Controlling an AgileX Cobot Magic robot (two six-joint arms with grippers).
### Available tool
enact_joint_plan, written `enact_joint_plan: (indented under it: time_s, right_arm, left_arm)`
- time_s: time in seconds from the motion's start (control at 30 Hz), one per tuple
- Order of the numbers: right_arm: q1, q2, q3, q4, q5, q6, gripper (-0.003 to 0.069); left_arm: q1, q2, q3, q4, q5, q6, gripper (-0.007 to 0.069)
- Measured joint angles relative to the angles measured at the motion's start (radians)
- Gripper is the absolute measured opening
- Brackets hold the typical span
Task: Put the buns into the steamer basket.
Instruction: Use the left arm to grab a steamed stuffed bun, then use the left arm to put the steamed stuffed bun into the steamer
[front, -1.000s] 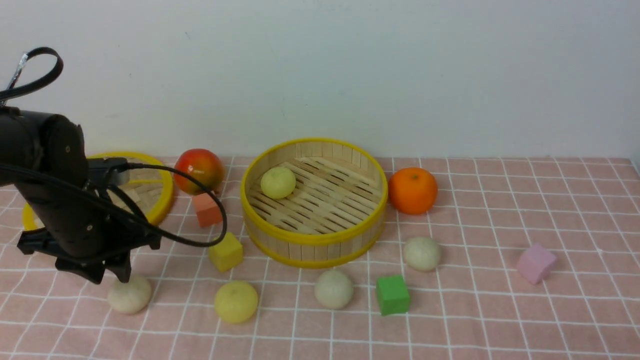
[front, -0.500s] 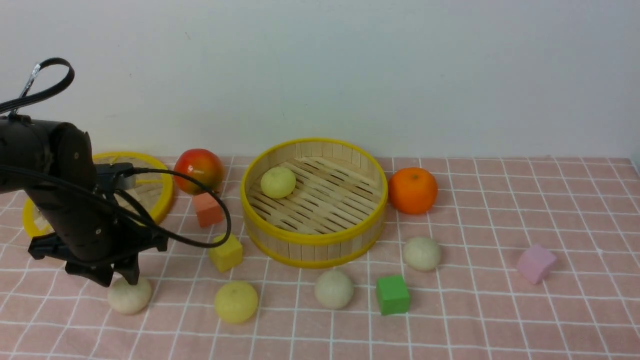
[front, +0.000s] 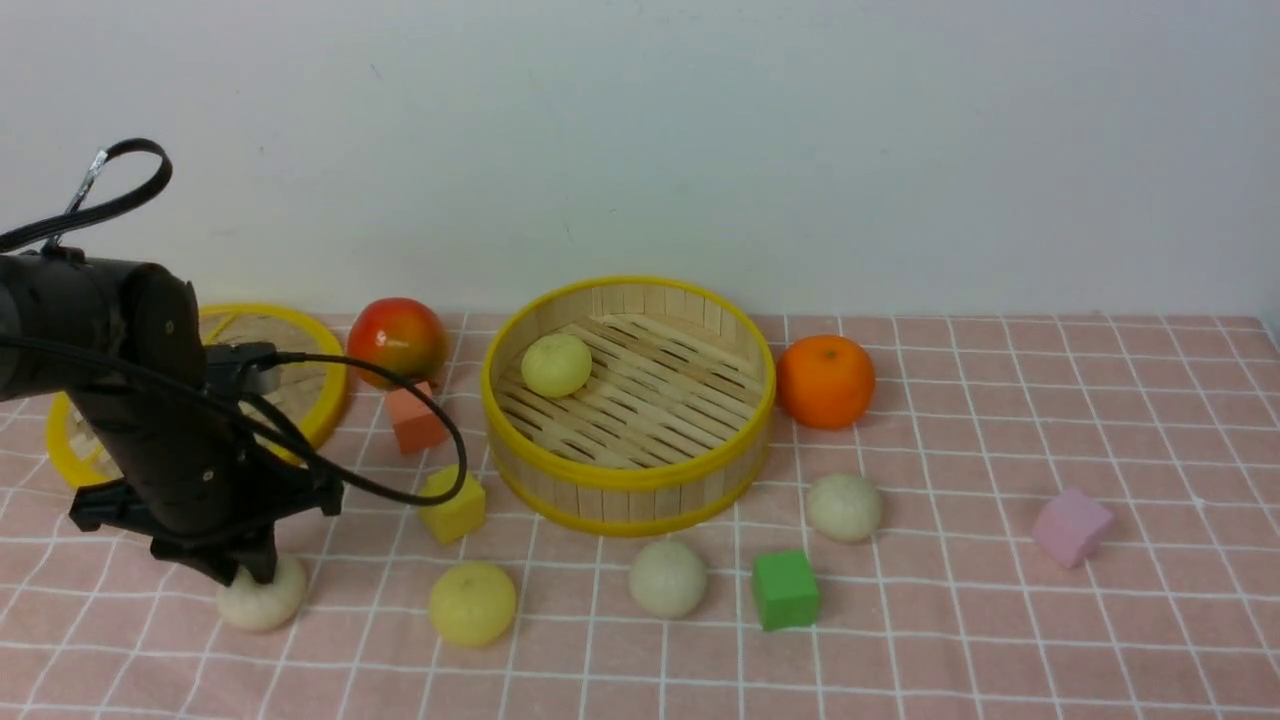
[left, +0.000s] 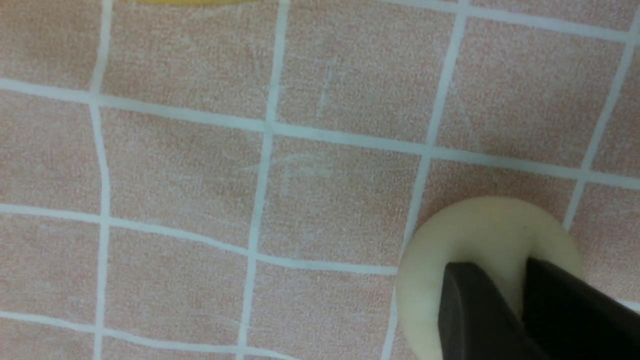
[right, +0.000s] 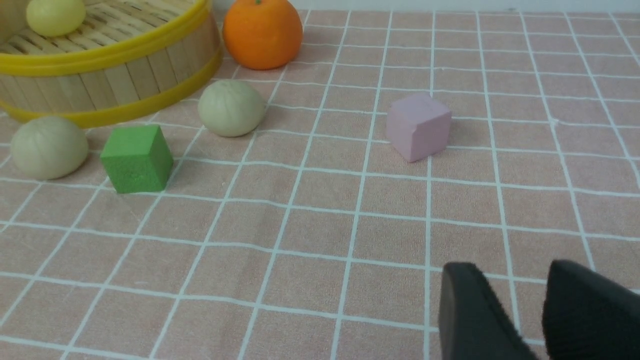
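Observation:
The steamer basket (front: 625, 480) stands mid-table with one pale yellow bun (front: 556, 364) inside. Three more buns lie on the cloth in front: a yellow one (front: 472, 602) and two off-white ones (front: 667, 578) (front: 844, 507). At the front left, my left gripper (front: 245, 575) presses down on another off-white bun (front: 272, 606). The left wrist view shows the left gripper (left: 512, 270) shut on that bun (left: 480, 225), which bulges between the fingers. The right gripper (right: 520, 280) is open over bare cloth and does not show in the front view.
The woven lid (front: 312, 335) lies behind my left arm, an apple (front: 398, 338) beside it. An orange (front: 825, 380) sits right of the basket. Blocks are scattered about: orange-red (front: 415, 420), yellow (front: 455, 505), green (front: 785, 588) and pink (front: 1070, 525).
My left arm has come down and slightly right onto the front-left bun, and its jaws have closed on it. Nothing else has moved.

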Motion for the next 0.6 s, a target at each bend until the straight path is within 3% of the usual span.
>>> enact_joint_plan:
  time_s: [0.13,0.33,0.43,0.6]
  right_arm:
    - [0.0,0.0,0.0,0.0,0.0,0.0,0.024]
    - [0.0,0.0,0.0,0.0,0.0,0.0,0.024]
    - [0.0,0.0,0.0,0.0,0.0,0.0,0.024]
    - [0.0,0.0,0.0,0.0,0.0,0.0,0.024]
  left_arm:
    - [0.0,-0.06,0.0,-0.055,0.019,0.018,-0.0003]
    - [-0.021,-0.173,-0.09,-0.268,0.07,0.181,-0.0006]
    - [-0.093,-0.16,-0.189,-0.341,0.074,0.241,-0.0006]
    - [-0.225,-0.052,-0.35,-0.357,0.075,0.263,-0.0006]
